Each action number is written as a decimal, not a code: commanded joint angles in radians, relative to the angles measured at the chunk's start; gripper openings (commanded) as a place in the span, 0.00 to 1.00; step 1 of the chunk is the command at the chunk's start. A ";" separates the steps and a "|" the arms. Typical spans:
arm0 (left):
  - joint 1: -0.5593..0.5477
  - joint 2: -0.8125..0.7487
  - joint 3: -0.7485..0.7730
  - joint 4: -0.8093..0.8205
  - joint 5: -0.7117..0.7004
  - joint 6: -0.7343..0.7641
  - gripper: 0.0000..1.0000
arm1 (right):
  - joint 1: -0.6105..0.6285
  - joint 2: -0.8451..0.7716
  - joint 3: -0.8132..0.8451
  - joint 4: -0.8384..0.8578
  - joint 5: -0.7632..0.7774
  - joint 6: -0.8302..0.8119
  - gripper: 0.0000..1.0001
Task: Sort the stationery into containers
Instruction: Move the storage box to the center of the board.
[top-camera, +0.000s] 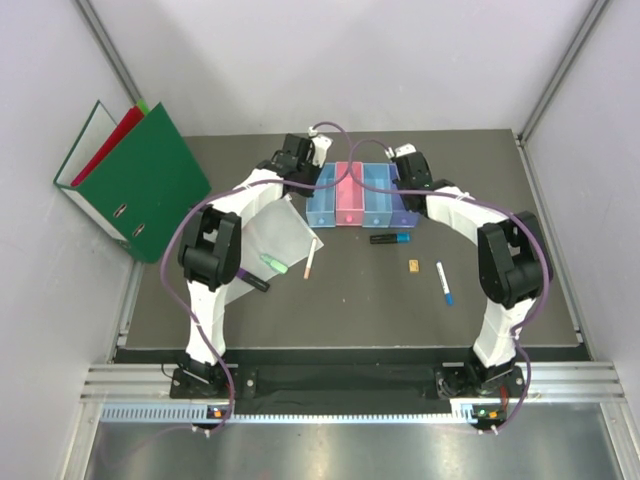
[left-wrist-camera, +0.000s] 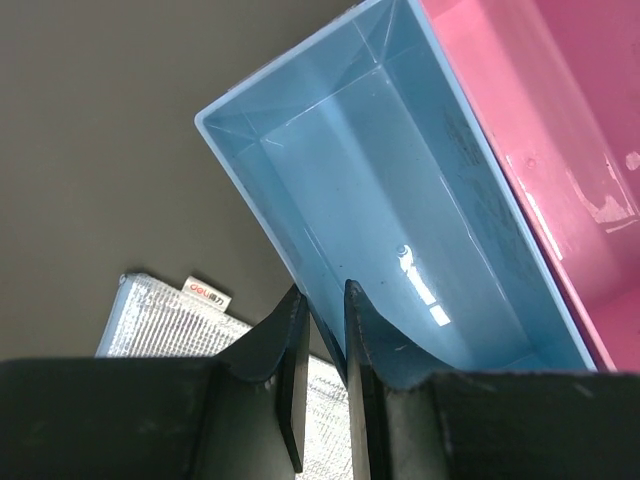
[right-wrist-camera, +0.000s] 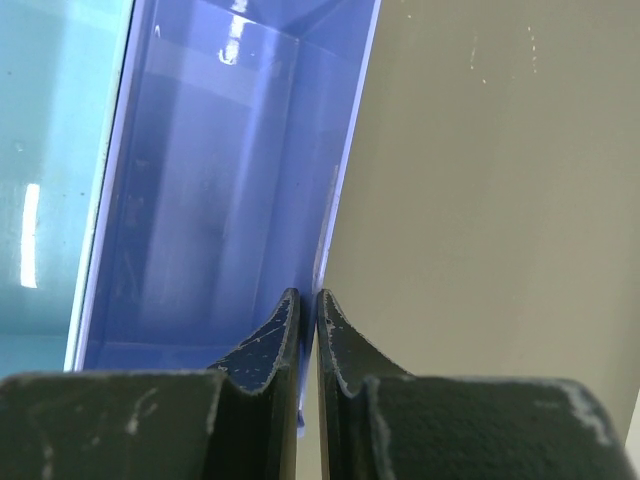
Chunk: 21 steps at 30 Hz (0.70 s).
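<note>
The containers stand as a joined row at the back middle: light blue (top-camera: 322, 205), pink (top-camera: 348, 195), blue (top-camera: 377, 193) and purple (top-camera: 403, 207). My left gripper (left-wrist-camera: 325, 300) is shut on the outer wall of the light blue container (left-wrist-camera: 400, 200), one finger inside and one outside. On the other end, my right gripper (right-wrist-camera: 308, 300) is shut on the outer wall of the purple container (right-wrist-camera: 210, 180). Loose stationery lies in front: a green highlighter (top-camera: 273, 262), a pinkish pen (top-camera: 310, 258), a black marker with a blue cap (top-camera: 391, 238), a tan block (top-camera: 413, 265) and a white pen (top-camera: 443, 283).
A clear plastic sleeve (top-camera: 275, 232) lies left of the containers, under the left arm. Green and red ring binders (top-camera: 140, 180) lean at the far left. Another dark marker (top-camera: 252, 281) lies by the left arm's elbow.
</note>
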 joint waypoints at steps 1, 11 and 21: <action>-0.066 0.007 0.048 0.022 0.153 0.056 0.00 | -0.020 0.018 0.073 0.131 -0.031 -0.030 0.00; -0.097 0.056 0.059 0.028 0.135 0.058 0.00 | -0.048 0.031 0.055 0.153 -0.051 -0.059 0.00; -0.097 0.001 0.053 0.045 0.045 0.076 0.44 | -0.050 0.022 0.131 0.142 -0.112 -0.119 0.49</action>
